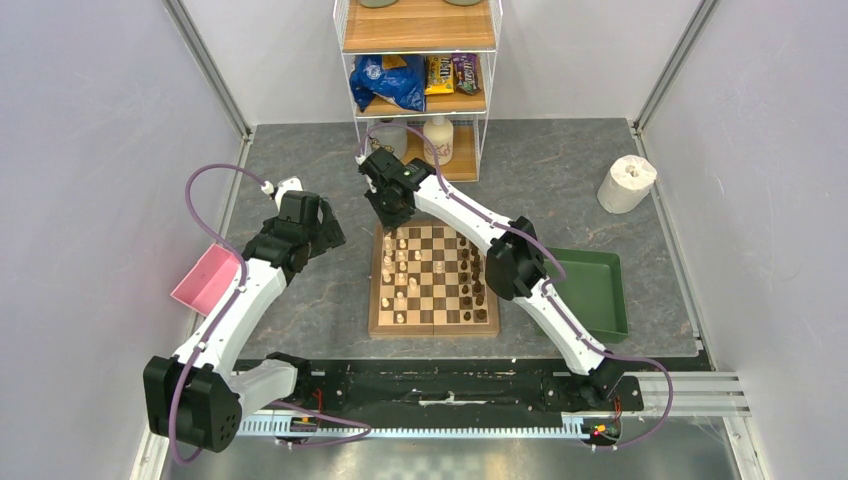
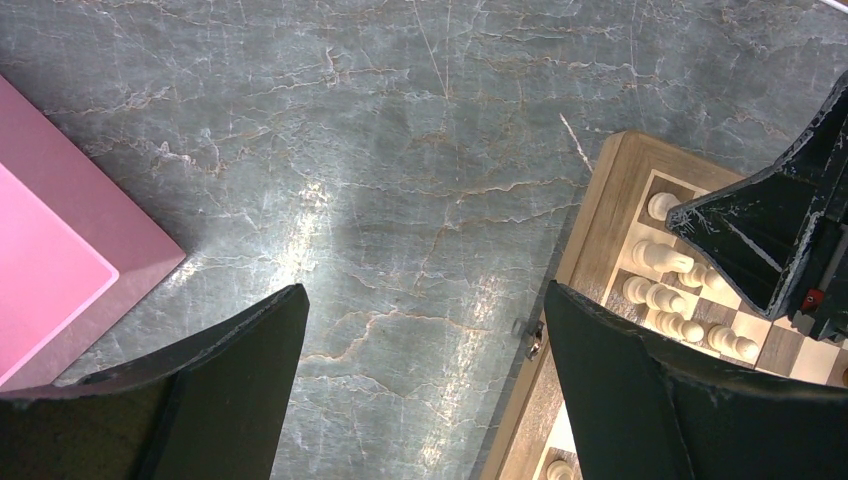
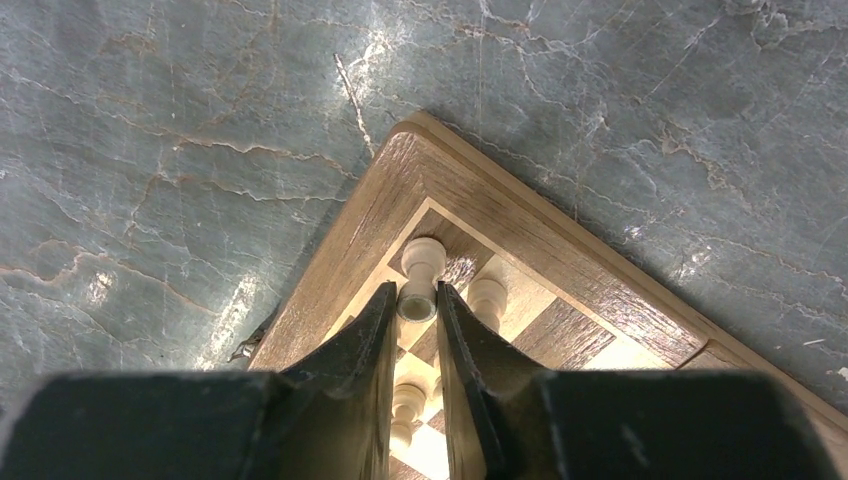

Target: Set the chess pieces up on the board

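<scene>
At far-left corner of board point(image 3: 370, 215), right gripper point(image 3: 412, 300) clamping pale chess piece point(image 3: 422, 262) over corner square, probably seating back-rank piece. Left gripper point(image 2: 425, 295) hanging released above bare desk point(image 2: 400, 150) beside board, giving right arm room. Other chess pieces point(image 1: 400, 270) standing along edge rows.

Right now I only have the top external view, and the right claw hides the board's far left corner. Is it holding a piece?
Observer: Yes. The right wrist view shows the right claw shut on a cream piece at the corner of the board.
Operator: And the left claw?
Observer: The left claw is open and empty, above bare table beside the board.
</scene>
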`<state>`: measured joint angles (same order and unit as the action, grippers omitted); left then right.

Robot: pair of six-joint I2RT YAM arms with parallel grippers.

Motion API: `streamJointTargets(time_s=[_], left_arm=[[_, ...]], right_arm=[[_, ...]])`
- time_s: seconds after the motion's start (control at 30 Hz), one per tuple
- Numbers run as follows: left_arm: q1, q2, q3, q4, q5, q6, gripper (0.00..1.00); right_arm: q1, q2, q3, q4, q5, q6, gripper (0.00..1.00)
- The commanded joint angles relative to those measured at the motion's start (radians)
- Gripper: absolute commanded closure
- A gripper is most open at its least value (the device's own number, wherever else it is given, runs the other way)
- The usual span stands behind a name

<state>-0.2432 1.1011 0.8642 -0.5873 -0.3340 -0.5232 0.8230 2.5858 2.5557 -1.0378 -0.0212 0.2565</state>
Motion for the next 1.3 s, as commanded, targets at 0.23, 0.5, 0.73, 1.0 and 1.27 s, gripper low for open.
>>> streamJointTargets(time_s=[0.23, 0.5, 0.73, 1.0, 1.27], left_arm=[[0.005, 0.0, 0.004, 0.043, 0.01, -0.015, 0.05], [0.005, 0.001, 0.002, 0.042, 0.01, -0.017, 0.05], [0.006, 0.001, 0.002, 0.043, 0.01, -0.017, 0.05], [0.006, -0.005, 0.002, 0.037, 0.007, -0.018, 0.05], [0.007, -0.012, 0.016, 0.024, -0.013, -0.018, 0.05]], right_arm=[[0.007, -0.004, 0.05, -0.001, 0.041, -0.026, 0.71], [0.005, -0.004, 0.054, 0.005, 0.047, -0.03, 0.69], [0.005, -0.024, 0.053, 0.027, 0.025, -0.027, 0.59], [0.001, -0.085, 0.046, 0.06, 0.021, -0.019, 0.53], [-0.045, -0.204, -0.105, 0.091, 0.054, -0.003, 0.53]])
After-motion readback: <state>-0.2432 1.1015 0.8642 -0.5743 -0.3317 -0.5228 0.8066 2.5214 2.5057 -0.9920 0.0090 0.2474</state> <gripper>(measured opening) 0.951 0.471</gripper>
